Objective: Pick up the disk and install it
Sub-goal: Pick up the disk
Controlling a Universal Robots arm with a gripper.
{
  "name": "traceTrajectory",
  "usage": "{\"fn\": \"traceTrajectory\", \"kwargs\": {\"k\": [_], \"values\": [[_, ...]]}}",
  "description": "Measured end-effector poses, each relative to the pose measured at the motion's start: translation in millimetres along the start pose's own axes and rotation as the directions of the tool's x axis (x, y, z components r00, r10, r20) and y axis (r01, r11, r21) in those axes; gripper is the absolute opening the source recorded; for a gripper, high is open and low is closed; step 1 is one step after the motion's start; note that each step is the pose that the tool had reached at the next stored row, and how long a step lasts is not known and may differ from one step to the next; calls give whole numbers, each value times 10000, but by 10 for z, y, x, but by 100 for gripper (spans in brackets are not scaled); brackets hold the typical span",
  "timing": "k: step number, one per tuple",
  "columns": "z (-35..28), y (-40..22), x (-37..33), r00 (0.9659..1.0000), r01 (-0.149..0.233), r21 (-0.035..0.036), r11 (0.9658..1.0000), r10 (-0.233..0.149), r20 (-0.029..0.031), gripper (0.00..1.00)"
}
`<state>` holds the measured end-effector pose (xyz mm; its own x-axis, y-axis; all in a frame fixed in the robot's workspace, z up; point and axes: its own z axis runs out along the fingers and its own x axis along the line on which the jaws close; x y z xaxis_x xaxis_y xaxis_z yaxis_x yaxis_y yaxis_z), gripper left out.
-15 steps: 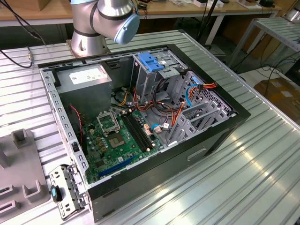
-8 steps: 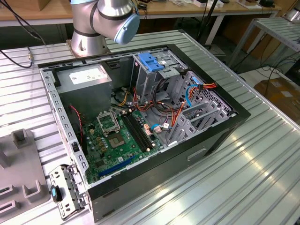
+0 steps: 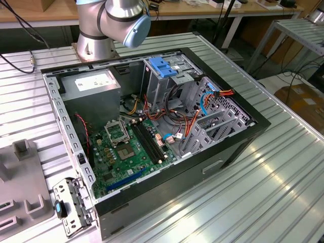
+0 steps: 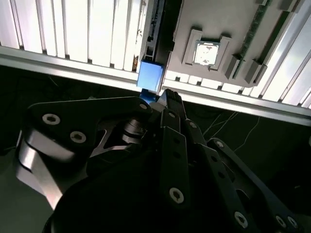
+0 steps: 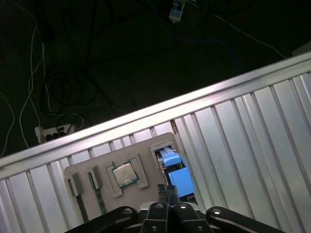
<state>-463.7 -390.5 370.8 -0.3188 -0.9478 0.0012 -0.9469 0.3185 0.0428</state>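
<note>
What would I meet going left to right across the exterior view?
Grey moulded parts tray → silver metal bracket with a blue latch → green motherboard in the open black computer case → blue and orange cable bundle → ribbed aluminium tabletop.

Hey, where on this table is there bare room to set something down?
Widest bare patch: the ribbed table on the exterior view's right of the computer case, continuing along its near side. A smaller one lies on the exterior view's left, beyond the grey fixture tray, beside the case. Inside the case is crowded: motherboard, cables, drive cage.
</note>
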Motion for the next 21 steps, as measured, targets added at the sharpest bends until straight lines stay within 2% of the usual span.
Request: {"fn": "traceTrajectory", "kwargs": {"k": [6, 12, 15, 17, 18, 21], "values": [[1, 0, 0, 9978, 668, 0, 9978, -668, -29, 11], [3, 0, 0, 9907, 1358, -1, 9907, -1357, -60, 11], [2, 0, 0, 9885, 1512, 22, 9885, -1512, -65, 11], [7, 0, -1, 9884, 1520, 115, 9883, -1519, -60, 11], [11, 0, 0, 9884, 1520, 188, 9882, -1520, -48, 11], [19, -4, -13, 9885, 1509, 325, 9880, -1509, -26, 11]]}}
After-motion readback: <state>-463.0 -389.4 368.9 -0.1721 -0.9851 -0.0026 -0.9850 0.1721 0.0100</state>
